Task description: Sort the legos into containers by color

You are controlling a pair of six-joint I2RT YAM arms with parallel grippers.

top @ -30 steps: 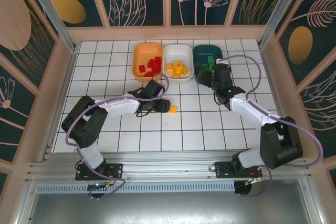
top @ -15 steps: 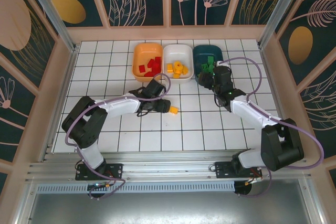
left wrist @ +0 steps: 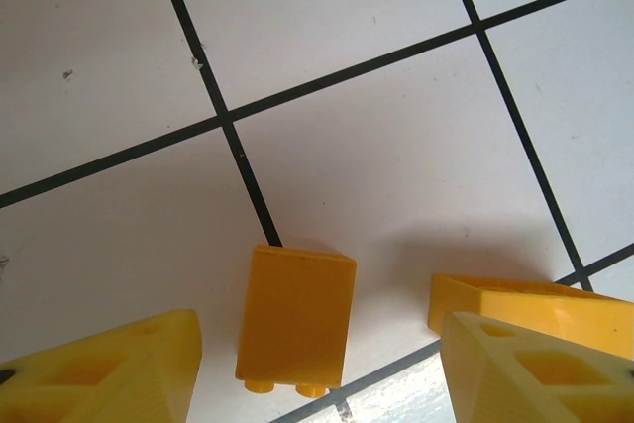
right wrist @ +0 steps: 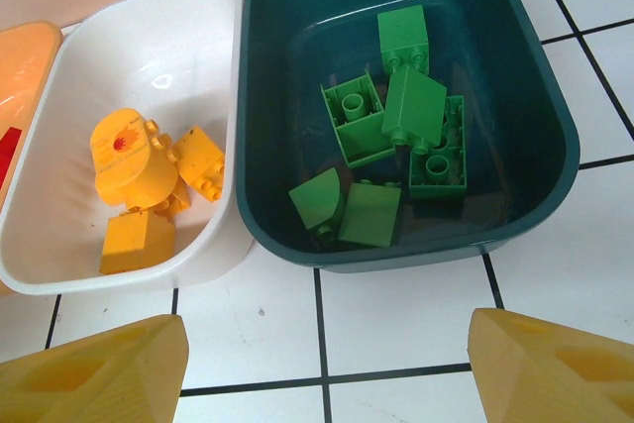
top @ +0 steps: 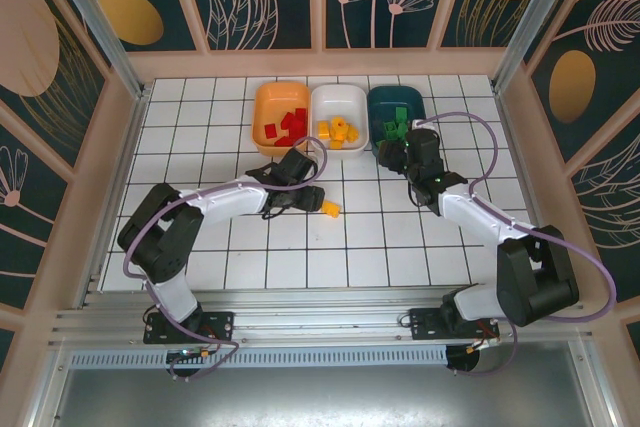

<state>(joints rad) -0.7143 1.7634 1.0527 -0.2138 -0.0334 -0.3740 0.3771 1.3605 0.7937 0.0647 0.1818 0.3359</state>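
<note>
One yellow lego (left wrist: 295,316) lies flat on the white tiles between the fingers of my left gripper (left wrist: 315,329), with a gap on each side; the jaws are open. The top view shows that lego (top: 330,210) just right of the left gripper (top: 316,205). My right gripper (right wrist: 327,369) hovers open and empty just in front of the containers. The dark teal bin (right wrist: 297,7) holds several green legos (right wrist: 411,111). Several yellow legos (right wrist: 134,156) sit in the white bin (right wrist: 178,37). The orange bin (top: 275,97) holds red legos (top: 285,127).
The three bins stand side by side at the back of the tiled floor, orange, white (top: 338,89), teal (top: 397,89) from left to right. The right gripper (top: 388,155) sits close to the teal bin's near rim. Patterned walls enclose the floor.
The left gripper has edged forward so the yellow lego now lies between its fingers. The right arm has shifted slightly beside the teal bin.
</note>
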